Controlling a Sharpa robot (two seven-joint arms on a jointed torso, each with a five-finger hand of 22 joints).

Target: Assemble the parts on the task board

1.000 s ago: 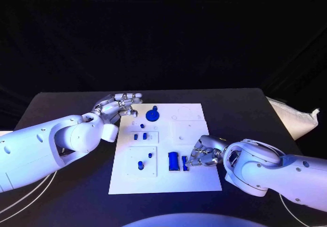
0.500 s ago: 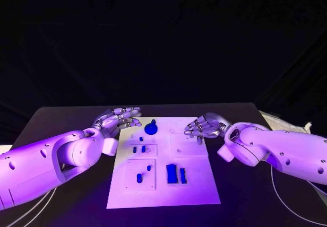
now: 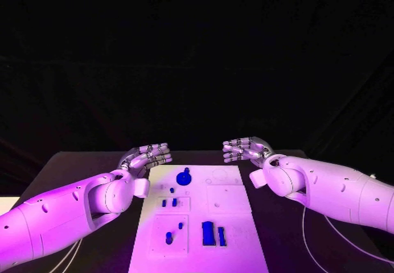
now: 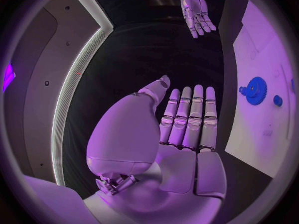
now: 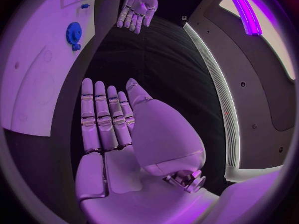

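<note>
The white task board (image 3: 232, 227) lies in the middle of the black table. A blue gear (image 3: 184, 178) sits near its far end; small blue parts (image 3: 168, 202) stand in the left blocks, and two blue bars (image 3: 213, 234) lie nearer me. My left hand (image 3: 148, 154) hovers beyond the board's far left corner, flat, fingers straight and together, holding nothing. My right hand (image 3: 245, 149) hovers beyond the far right corner, also flat and holding nothing. The left wrist view shows the left hand (image 4: 177, 129) beside the gear (image 4: 254, 90); the right wrist view shows the right hand (image 5: 118, 124) and gear (image 5: 74, 34).
The black table (image 3: 78, 173) extends to both sides of the board. A pale bag (image 3: 374, 178) lies off the table's right edge. The far side of the table ends in darkness just past the hands.
My right hand has left the two blue bars and moved to the board's far right corner, opening flat. The left hand flattened. The camera tilted up.
</note>
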